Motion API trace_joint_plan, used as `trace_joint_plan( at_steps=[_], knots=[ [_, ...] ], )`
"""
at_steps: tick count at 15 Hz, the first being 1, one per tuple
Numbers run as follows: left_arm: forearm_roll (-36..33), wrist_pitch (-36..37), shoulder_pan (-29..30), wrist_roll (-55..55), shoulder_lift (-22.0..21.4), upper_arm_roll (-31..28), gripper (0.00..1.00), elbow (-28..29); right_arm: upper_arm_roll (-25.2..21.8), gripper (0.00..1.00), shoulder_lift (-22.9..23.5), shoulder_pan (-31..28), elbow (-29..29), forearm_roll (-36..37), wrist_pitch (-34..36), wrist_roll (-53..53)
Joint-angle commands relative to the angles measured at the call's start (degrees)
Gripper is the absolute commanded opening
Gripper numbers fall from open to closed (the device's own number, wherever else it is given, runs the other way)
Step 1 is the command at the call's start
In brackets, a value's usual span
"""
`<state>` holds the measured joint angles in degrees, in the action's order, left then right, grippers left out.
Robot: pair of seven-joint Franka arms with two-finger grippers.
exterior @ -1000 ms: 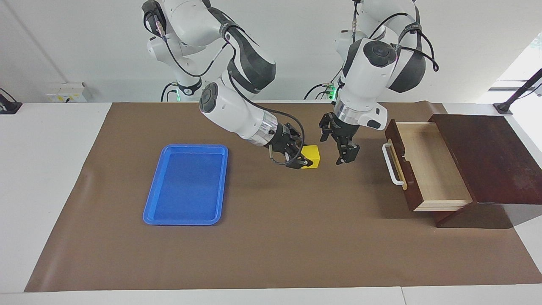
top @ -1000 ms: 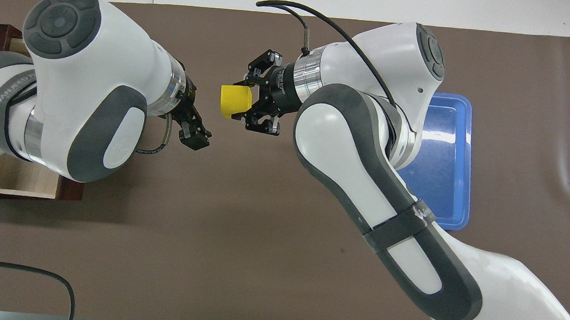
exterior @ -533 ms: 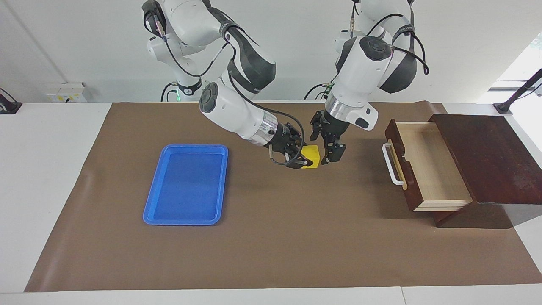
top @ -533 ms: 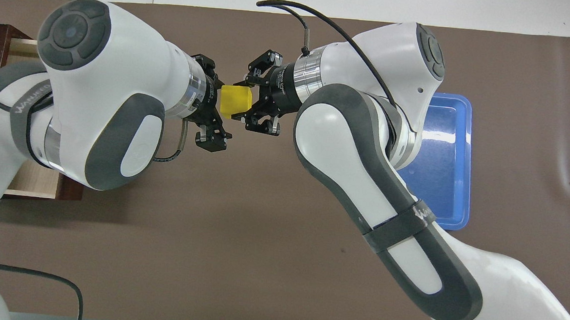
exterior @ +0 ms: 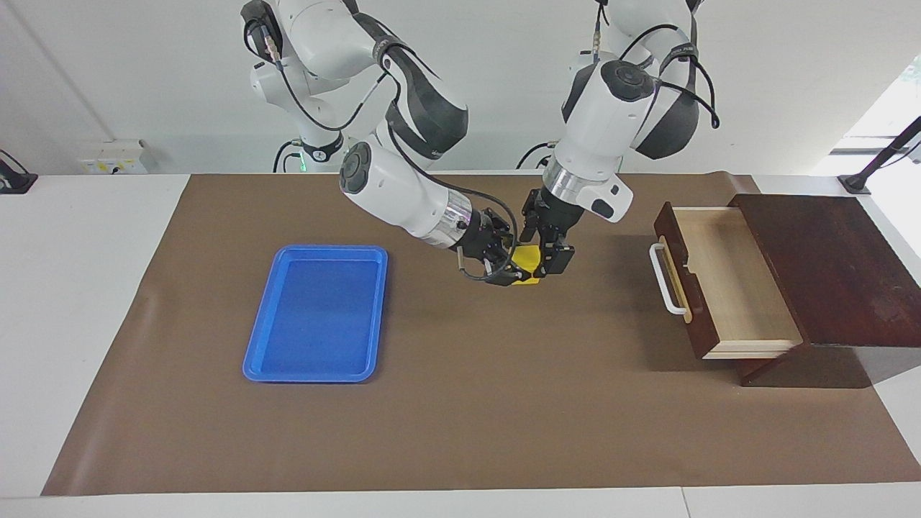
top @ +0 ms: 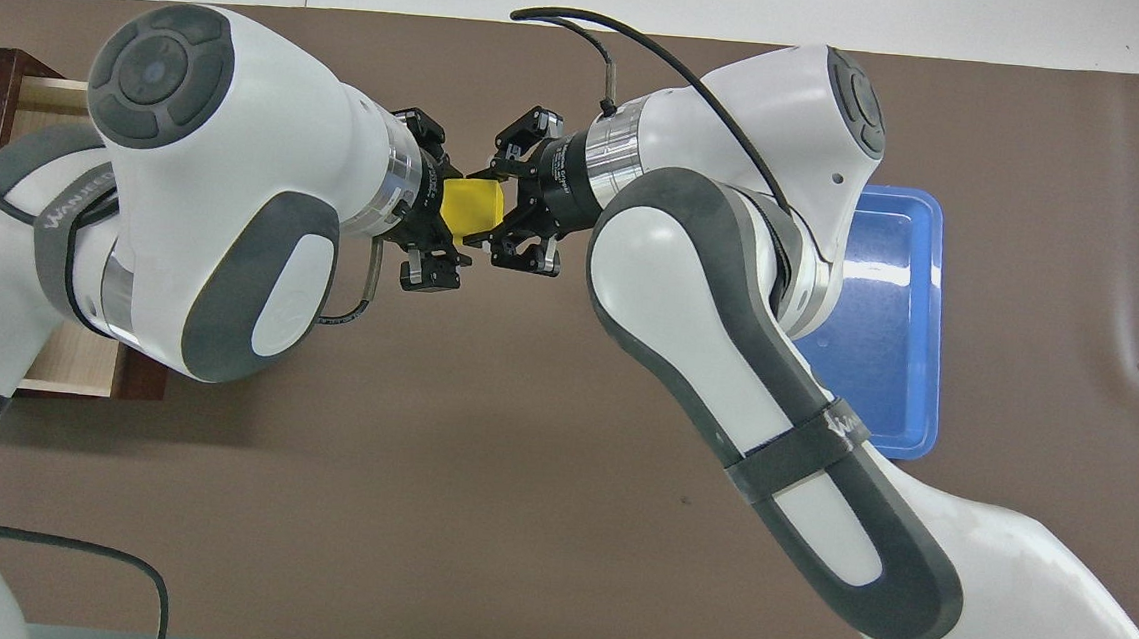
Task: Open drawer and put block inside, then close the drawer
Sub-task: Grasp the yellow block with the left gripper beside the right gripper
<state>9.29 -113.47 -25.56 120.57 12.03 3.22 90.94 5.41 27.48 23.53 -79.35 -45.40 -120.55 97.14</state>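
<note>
Handover in mid-air, by the look of it. The right claw (exterior: 512,270) has the block (exterior: 527,257) clamped btwn its fingers, over the brown mat (exterior: 460,403) roughly mid-desk, btwn the blue tray (exterior: 316,314) and the drawer (exterior: 719,288). The left claw (exterior: 550,253) comes in from the drawer end, fingers spread and straddling the block's other faces; can't tell whether they touch it yet, so I read it as open around the block, not gripping.

To do this step well, in my view: left claw should close square on two free faces, clear of the right claw's fingertips. The right claw should let go only once the left grip is firm, then back straight off along its own axis so it doesn't drag or twist the cube. No side pull while both hold.

Block is a cube, so no real long axis; it sits slightly tilted in the grip, one face toward each wrist.

Drawer is already pulled out, pale inside showing, white handle (exterior: 663,280) facing mid-desk, so the drop-in path looks clear.
</note>
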Motion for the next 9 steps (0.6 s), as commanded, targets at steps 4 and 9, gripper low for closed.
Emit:
trace_joint_plan(
  at_steps=[4,9],
  knots=[
    [1.43,1.40,-1.07,-0.60,0.02,-0.15,0.00,-0.06,0.22,0.00,0.12,-0.68,0.86,-0.92,-1.53,1.12],
    [1.43,2.10,-0.81,-0.68,-0.07,-0.15,0.00,-0.06,0.22,0.56,0.03,-0.85,0.95,-1.36,-1.70,2.25]
  ],
)
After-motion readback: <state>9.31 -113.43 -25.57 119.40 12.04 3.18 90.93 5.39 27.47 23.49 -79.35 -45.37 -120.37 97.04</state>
